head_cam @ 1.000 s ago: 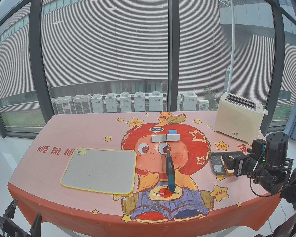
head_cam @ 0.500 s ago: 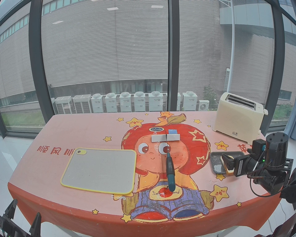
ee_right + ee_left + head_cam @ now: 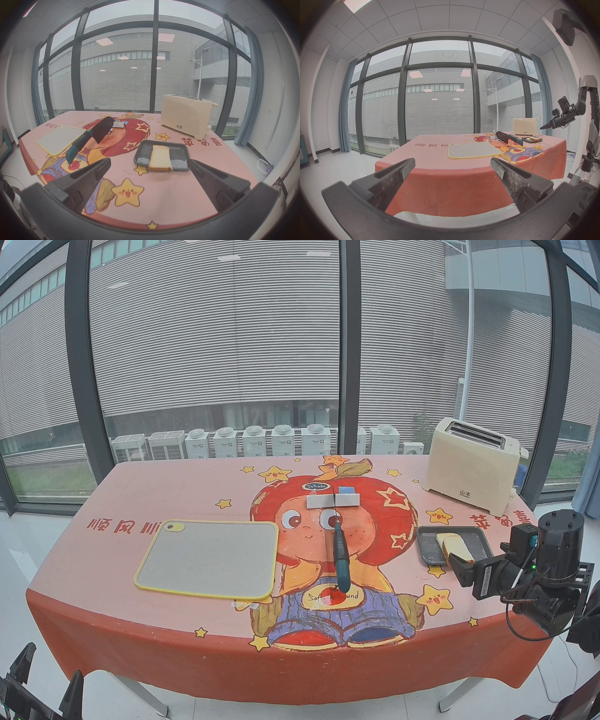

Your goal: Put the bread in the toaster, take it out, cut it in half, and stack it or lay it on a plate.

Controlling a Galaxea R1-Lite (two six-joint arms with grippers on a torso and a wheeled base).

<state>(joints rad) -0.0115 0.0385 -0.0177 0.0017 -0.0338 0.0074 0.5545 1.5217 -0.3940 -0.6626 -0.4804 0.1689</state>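
You're right at the start here: the bread lies flat as 1 whole slice in the dark tray at the right end of the table, not yet in the toaster, which stands just behind the tray. By my read, all 4 steps are left: toasting, taking it out, halving it and plating it. The cutting board waits well to the left, and the knife sits mid-table between board and tray, untouched. Your right gripper hangs at the table's near edge, just short of the tray, fingers spread wide and holding nothing; the right wrist view looks straight over the slice. Your left gripper is also spread wide and holding nothing, low and well back from the table's left end. Now against 0.5 s ago: the whole head view has shifted, with the table sitting farther off and more of its front cloth showing, so that's the camera moving, not the things. 1 real change, though: back then the right gripper's tips overlapped the tray right at the slice, and now they overlap just its near edge and the slice's near end. Board, knife and toaster keep their places on the table.
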